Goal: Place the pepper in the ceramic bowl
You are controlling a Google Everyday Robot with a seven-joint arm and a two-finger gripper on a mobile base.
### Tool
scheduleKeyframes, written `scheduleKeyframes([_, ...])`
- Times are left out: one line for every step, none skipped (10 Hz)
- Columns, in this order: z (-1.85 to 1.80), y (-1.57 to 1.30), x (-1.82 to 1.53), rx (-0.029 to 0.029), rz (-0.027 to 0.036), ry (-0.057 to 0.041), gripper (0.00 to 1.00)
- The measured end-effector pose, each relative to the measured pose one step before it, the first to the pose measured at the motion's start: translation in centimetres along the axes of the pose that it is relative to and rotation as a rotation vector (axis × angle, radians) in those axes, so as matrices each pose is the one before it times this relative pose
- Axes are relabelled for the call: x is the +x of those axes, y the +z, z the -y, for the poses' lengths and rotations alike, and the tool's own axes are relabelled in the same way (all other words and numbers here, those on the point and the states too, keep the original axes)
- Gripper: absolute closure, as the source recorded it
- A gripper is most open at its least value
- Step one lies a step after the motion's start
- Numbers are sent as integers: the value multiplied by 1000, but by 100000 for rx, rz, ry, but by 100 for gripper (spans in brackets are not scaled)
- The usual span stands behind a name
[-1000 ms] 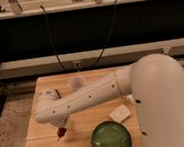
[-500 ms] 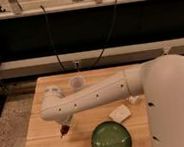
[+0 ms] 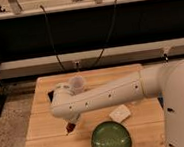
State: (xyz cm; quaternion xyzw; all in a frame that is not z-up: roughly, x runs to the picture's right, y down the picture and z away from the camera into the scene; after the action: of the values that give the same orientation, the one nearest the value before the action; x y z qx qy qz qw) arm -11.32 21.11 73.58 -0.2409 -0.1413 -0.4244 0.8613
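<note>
Down near the left edge of the bench [image 3: 49, 144], roughly midway between its back and front, the gripper [image 3: 70, 124] hangs under the bulky white wrist of the arm [image 3: 106, 95], which hides most of it. It is closed narrowly on the pepper [image 3: 68, 130], whose red end sticks out below the dark tip and seems clear of the wood. The pepper's long axis runs steeply downward, leaning a little toward the front-left corner; which end is the stem cannot be told. The ceramic bowl [image 3: 111, 139] sits at the front edge near the middle, mouth up, its near rim cut off by the bottom of the view. It lies to the right of the gripper and nearer the front, apart from it, with a strip of bare wood between them. A small white flat object [image 3: 119, 113] lies just behind the bowl's right rim, under the forearm. A translucent cup [image 3: 77, 83] stands toward the back edge, left of middle, right beside the wrist. The forearm spans the bench from the right edge, so the open room is the front-left corner and the strip along the back edge.
</note>
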Motion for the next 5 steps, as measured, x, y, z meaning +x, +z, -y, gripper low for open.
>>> scheduleKeyframes([-722,-170,536,69,-26,1703,99])
scheduleKeyframes([-896,-246,713,714,430,1582,99])
scheduleKeyframes([-1158,-279,933,604,493,2280,99])
scheduleKeyframes([-326,-134,301,430,171,908,99])
scheduleKeyframes([-261,-215,101,623,577,1276,99])
